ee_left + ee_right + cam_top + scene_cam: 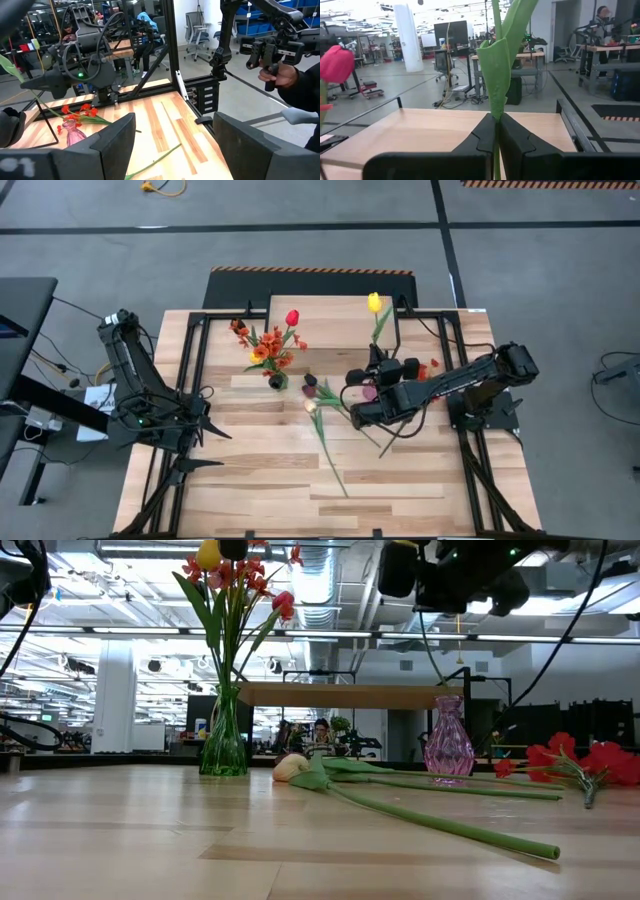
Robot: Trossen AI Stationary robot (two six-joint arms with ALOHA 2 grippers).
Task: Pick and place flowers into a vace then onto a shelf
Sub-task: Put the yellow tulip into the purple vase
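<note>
We judge the task partly done: a green vase (224, 745) near the table's centre already holds several flowers (268, 345), while a cream tulip (312, 407) and red blossoms (570, 762) lie on the table at about 6 and 3 o'clock of the pink vase (446, 748). The right gripper (497, 131), clamped on a yellow tulip's stem (496, 60), hangs above the pink vase. The left gripper (205, 448) waits spread at 9 o'clock. The shelf (345, 695) bears no vase.

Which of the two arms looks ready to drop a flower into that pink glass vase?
The right one, probably. Its fingers are shut on a green-stemmed yellow tulip, held up near the pink glass vase. The left gripper waits open and empty at the table's far left edge.
</note>
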